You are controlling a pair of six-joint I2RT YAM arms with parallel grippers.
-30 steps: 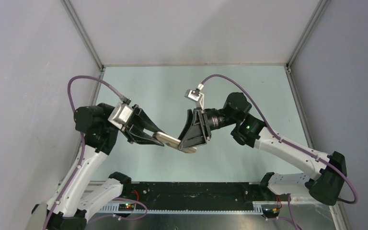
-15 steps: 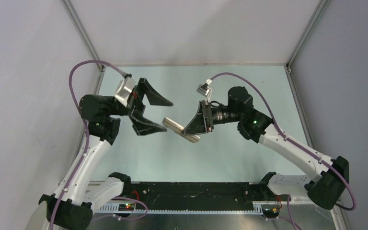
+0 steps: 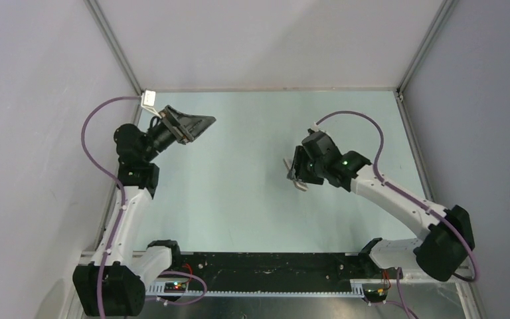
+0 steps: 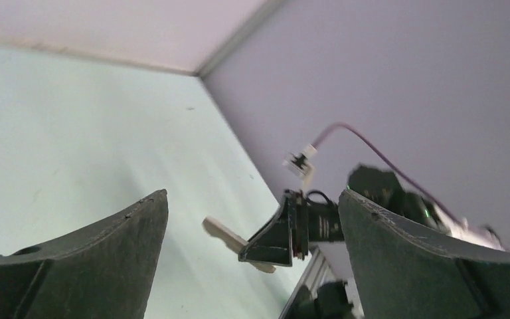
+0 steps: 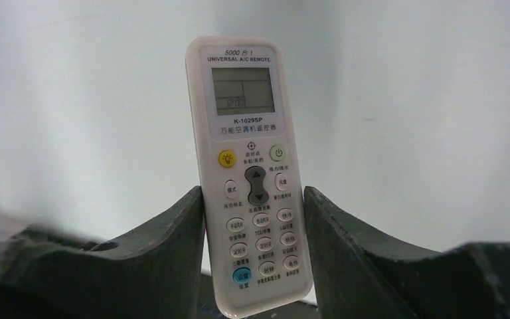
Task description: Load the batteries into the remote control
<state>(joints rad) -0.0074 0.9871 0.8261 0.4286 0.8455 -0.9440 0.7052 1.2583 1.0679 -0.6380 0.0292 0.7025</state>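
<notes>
1. Two arms show on my screens, well apart. The left one is raised near the far-left corner of the pale green surface [image 3: 239,206], and the right one reaches over its right-centre.
2. My right claw [image 5: 252,193] is pinching the remote [image 5: 247,133]. Its two dark fingers [image 5: 172,246] press against the long edges of the lower half, on either side of the small button rows.
3. On the right wrist camera the remote stands upright with its white buttoned front towards the lens. It has a grey display at the top, with a yellow button and a green one below it. A dark up-down rocker sits in the middle and a blue button at the bottom left.
4. The back of the remote is turned away from that camera, so I cannot see the battery slot.
5. My left claw [image 4: 252,194] is spread wide with nothing between its fingers. Through the gap I see the right claw across from it, with the remote poking out at a tilt as a tan-looking bar above the surface.
6. From overhead the remote is only a small pale sliver at the tip of the right claw. I cannot tell from there whether it touches the surface.
</notes>
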